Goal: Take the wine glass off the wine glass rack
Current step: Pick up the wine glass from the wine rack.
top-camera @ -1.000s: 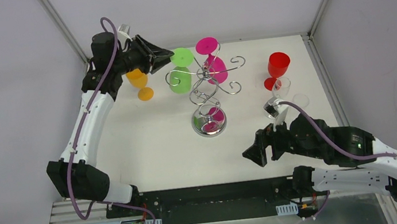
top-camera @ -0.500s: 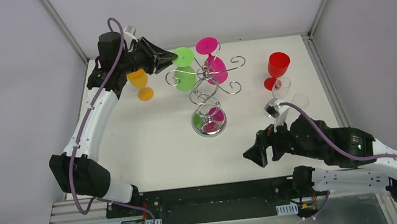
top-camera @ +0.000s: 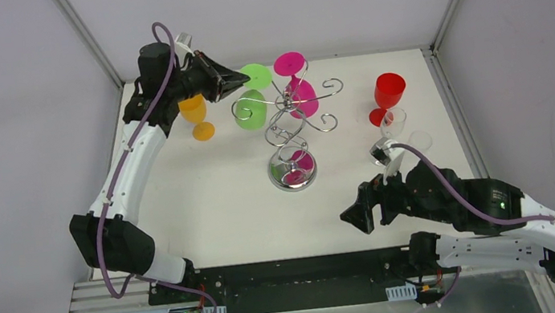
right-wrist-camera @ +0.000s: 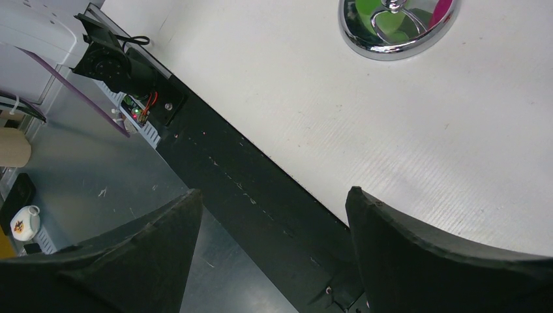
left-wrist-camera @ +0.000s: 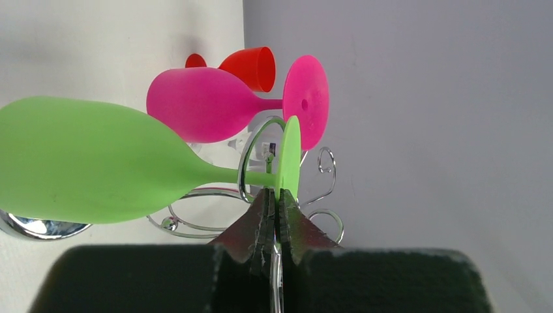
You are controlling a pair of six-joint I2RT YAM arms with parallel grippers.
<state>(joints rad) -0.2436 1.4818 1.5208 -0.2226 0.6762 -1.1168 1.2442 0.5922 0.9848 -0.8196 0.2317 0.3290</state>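
Note:
The chrome wine glass rack stands mid-table on its round mirrored base. A green wine glass and a pink wine glass hang upside down from its scroll arms. My left gripper is at the rack's left side, shut on the rim of the green glass's foot. In the left wrist view the gripper pinches that disc, with the green bowl to the left and the pink glass behind. My right gripper is open and empty near the front edge.
An orange glass stands upright left of the rack, just under my left arm. A red glass and two clear glasses stand at the right. The right wrist view shows the rack base and the table's front edge.
My left arm has edged right toward the rack, fingertips closing in on the green glass's foot. The green glass has shifted only slightly. The right arm has not moved.

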